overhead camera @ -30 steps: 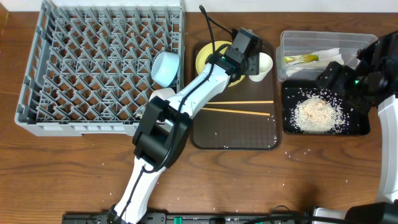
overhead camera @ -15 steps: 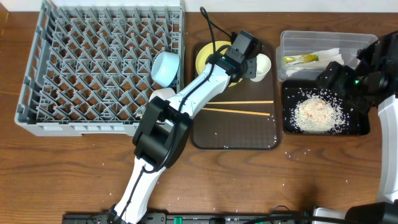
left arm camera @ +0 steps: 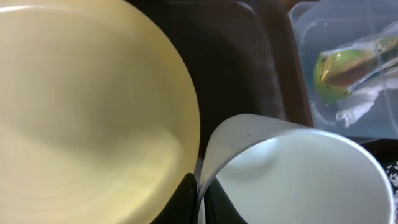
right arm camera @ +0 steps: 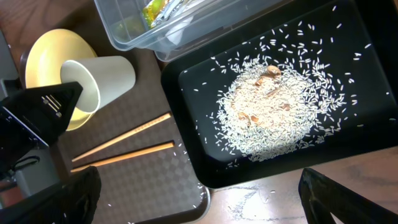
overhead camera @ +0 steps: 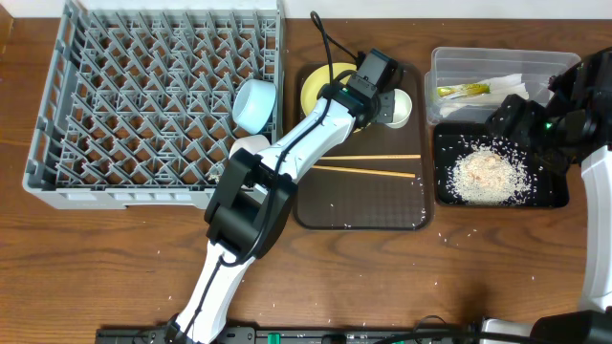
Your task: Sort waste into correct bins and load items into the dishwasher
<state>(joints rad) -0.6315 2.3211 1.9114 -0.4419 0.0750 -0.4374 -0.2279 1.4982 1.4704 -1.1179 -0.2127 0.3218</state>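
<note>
Bright, even light, soft shadows; the yellow plate (left arm camera: pixel 87 106) blurs in the left wrist view

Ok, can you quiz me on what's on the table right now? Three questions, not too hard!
1. True or false: the rice scraps lie in the clear tub.
2. What is the left gripper pinching? A) the yellow plate B) the small white cup C) the chopsticks
3. Fill in the gap: the light blue bowl sits in the grey ____.

Key:
1. False. They lie in the black tray.
2. B. Its fingers are shut on the cup's rim.
3. dish rack.
</note>
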